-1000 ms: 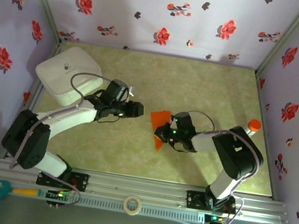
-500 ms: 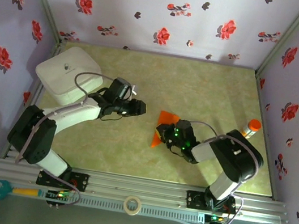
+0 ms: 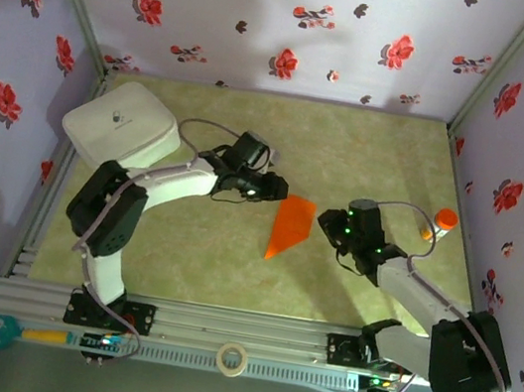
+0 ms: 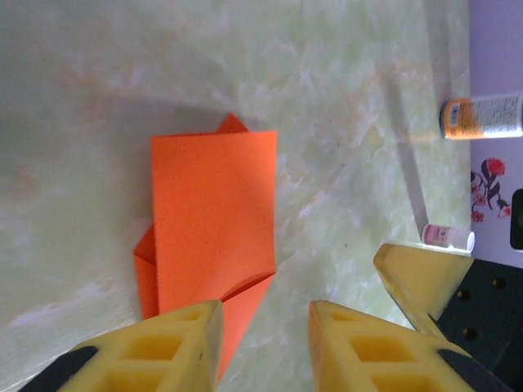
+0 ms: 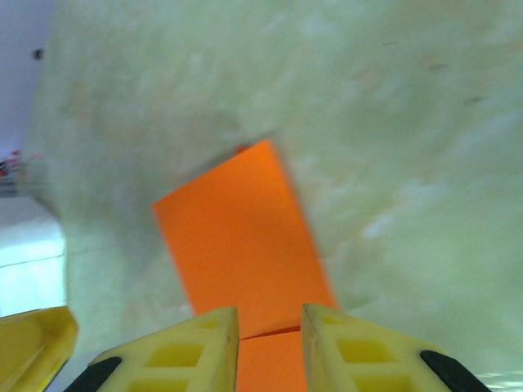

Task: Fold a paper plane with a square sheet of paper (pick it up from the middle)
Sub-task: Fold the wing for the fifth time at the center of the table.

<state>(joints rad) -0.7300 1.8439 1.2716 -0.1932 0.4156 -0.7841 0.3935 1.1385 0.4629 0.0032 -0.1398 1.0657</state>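
Bright orange paper wedge (image 3: 291, 225): lay tip toward pale green counter's (image 3: 180, 263) near edge, closer to left hand (image 4: 264, 322) than right hand (image 5: 270, 322), both parted, empty.

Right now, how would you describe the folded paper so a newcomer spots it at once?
Start at the green table; near its middle, between the left gripper and the right gripper, lies the folded paper. It is a flat, bright orange wedge tapering toward the near edge, unlike the small orange-capped bottle by the right wall.
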